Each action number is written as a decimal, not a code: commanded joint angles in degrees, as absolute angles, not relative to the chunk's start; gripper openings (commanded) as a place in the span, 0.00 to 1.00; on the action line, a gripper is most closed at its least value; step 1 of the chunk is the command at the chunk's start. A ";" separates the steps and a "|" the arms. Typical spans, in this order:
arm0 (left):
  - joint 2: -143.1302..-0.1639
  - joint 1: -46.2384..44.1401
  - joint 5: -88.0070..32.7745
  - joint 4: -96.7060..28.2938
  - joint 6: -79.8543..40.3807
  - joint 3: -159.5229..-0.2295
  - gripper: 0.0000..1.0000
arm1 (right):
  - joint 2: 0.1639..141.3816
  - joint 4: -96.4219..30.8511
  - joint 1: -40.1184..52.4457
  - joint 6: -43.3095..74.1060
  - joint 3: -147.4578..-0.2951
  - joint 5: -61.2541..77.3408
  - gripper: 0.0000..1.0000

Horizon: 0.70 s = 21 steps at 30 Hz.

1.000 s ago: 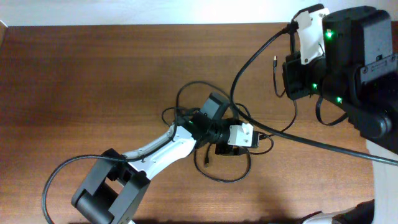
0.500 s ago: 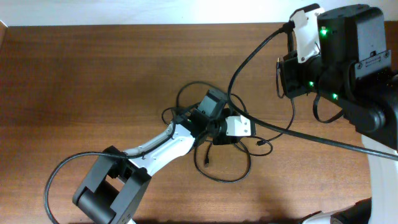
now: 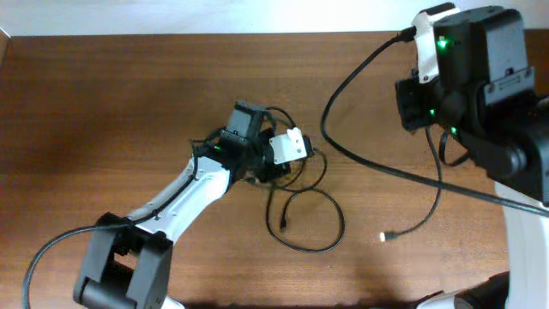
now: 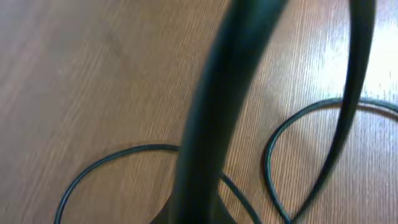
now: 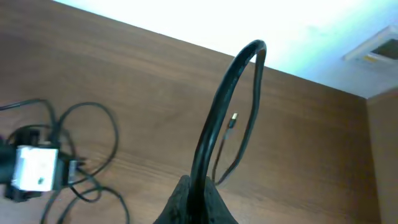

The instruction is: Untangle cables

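**Both grippers holding cable above the wood**

The left gripper is pinching a strand of the cable tangle near the middle of the surface, jaws closed on it, with loose loops lying around it. At the far right, the right gripper is clamping the thin cable. That cable is trailing down to its white plug, apart from the tangle.

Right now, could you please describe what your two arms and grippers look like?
The left arm has a white shell, black joints and a white plate at the wrist. The right arm is black boxy housings with green lights and a white bracket. A thick black cable runs from each.
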State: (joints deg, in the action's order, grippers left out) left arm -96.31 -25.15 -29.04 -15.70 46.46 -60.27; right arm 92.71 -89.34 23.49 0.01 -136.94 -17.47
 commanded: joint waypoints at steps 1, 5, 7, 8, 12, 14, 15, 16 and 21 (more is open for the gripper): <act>-95.59 -25.12 -30.35 -16.62 46.33 -60.60 0.01 | 97.54 -88.51 17.12 2.00 -137.80 -22.70 0.04; -95.59 -25.12 -31.31 -18.11 46.33 -60.60 0.04 | 109.38 -82.56 -1.93 1.96 -137.80 -16.69 0.04; -95.59 -25.12 -31.31 -19.77 46.33 -60.60 0.05 | 115.37 -77.93 -13.87 1.93 -137.80 -10.24 0.04; -95.59 -25.12 -31.31 -20.25 46.33 -60.60 0.05 | 116.86 -76.88 -17.45 1.96 -137.80 -9.41 0.04; -95.59 -25.12 -31.33 -20.49 46.33 -60.60 0.04 | 123.35 -74.46 -37.82 6.94 -137.78 -4.05 0.04; -95.59 -25.12 -31.33 -20.49 46.33 -60.60 0.04 | 127.90 -75.81 -45.23 10.13 -137.38 -4.49 0.04; -95.59 -25.12 -31.35 -20.47 46.33 -60.60 0.05 | 129.80 -76.09 -47.55 10.13 -136.42 -1.10 0.04; -95.59 -25.12 -31.33 -20.45 46.33 -60.60 0.06 | 131.63 -76.27 -48.25 7.55 -136.27 4.73 0.48; -95.59 -25.12 -31.33 -20.45 46.33 -60.60 0.72 | 132.03 -80.82 -36.40 6.59 -136.29 4.64 0.99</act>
